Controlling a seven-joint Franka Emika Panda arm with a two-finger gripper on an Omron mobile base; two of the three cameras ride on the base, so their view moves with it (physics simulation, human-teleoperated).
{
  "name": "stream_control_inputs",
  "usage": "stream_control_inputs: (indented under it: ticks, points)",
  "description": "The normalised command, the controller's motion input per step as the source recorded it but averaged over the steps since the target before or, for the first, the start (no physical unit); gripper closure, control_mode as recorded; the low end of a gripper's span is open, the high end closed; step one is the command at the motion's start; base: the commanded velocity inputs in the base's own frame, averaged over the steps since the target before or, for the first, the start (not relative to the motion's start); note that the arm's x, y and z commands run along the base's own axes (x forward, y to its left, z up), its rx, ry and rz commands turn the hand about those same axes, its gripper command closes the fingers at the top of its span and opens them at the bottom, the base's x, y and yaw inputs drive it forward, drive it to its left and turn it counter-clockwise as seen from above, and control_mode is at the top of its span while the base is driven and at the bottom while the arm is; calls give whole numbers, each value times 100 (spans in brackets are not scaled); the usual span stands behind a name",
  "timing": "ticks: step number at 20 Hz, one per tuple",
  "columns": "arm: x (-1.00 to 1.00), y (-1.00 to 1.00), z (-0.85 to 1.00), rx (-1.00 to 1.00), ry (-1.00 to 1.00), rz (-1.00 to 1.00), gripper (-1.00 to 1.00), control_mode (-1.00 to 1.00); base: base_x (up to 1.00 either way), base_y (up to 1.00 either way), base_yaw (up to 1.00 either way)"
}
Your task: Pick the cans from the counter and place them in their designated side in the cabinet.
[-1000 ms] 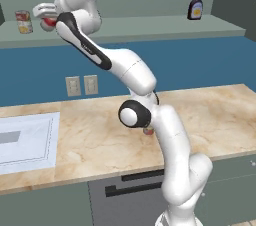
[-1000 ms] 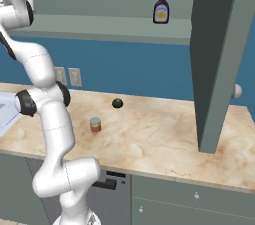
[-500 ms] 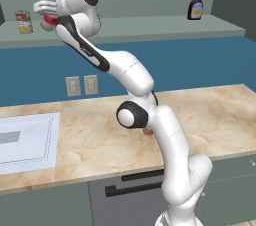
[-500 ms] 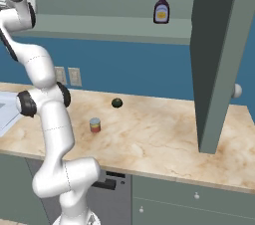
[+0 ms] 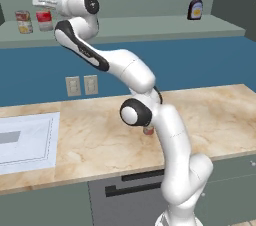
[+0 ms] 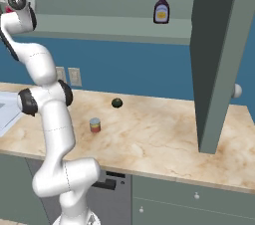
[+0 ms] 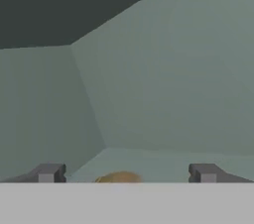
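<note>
My hand (image 5: 41,1) above red-and-white can (image 5: 44,20), yellow-and-red can (image 5: 22,21) just beside, at cabinet ledge (image 5: 125,30) left end. Ledge middle bare through to sauce bottle (image 5: 195,5). Short can (image 6: 94,125), dark lump (image 6: 116,102) on bench (image 6: 149,134), well apart.

counter (image 6: 149,134) looks like polished beige marble with brown veining; cabinet (image 5: 150,27) is flat matt grey-green all over, no grain; red-and-white can (image 5: 44,20) reads as paper-labelled tin; sauce bottle (image 6: 161,8) looks glossy dark glass
</note>
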Motion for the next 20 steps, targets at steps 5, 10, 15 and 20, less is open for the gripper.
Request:
stream_control_inputs:
  ticks: [5,10,15,20]
  points:
    - [-26,-4,42,0,3,0,-100,-100,0,0,0]
    - [-35,-7,35,-1,0,0,-100,-100,0,0,0]
    - [-44,-16,34,-2,1,-1,-100,-100,0,0,0]
    - [-48,-20,18,-3,0,-1,-100,-100,0,0,0]
